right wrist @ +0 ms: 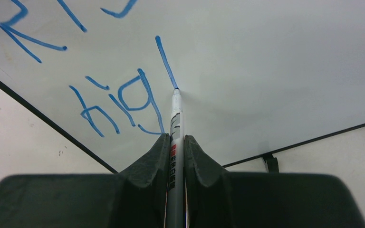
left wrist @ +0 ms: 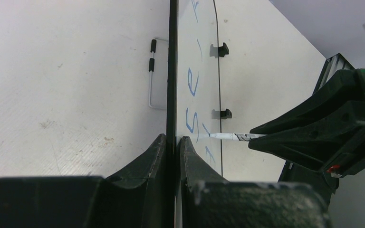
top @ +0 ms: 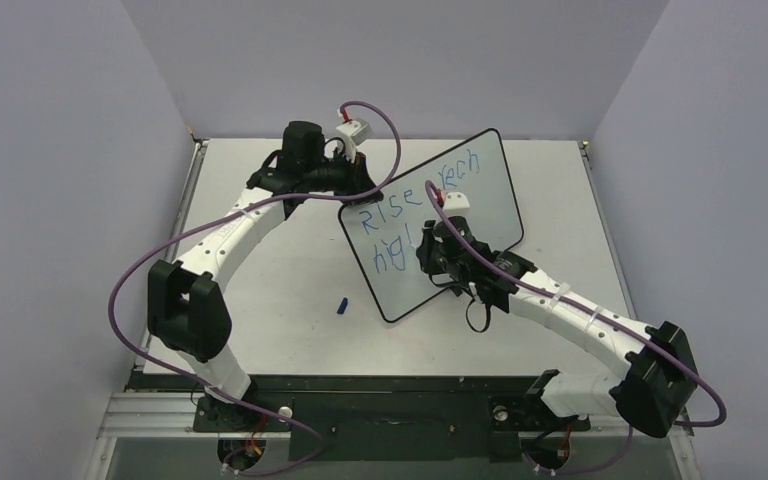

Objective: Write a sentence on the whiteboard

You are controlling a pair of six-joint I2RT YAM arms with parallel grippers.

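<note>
The whiteboard [top: 485, 195] is tilted up above the table, and my left gripper [top: 348, 200] is shut on the black frame of its top edge. The sentence [top: 392, 215] is in blue: "RISE tech" on the upper line, with "hig" and a fresh downstroke [right wrist: 165, 61] below it. My right gripper [right wrist: 176, 137] is shut on a grey marker [right wrist: 175, 116]. The marker's tip touches the board at the bottom end of that stroke. In the left wrist view the marker [left wrist: 228, 136] reaches the board face [left wrist: 197, 47] from the right gripper [left wrist: 313, 133].
A small blue marker cap [top: 342, 305] lies on the table left of the board's lower corner. Two black feet [left wrist: 218, 50] stick out of the board's far edge. A thin wire stand [left wrist: 151, 71] shows behind the board. Purple walls close in on three sides.
</note>
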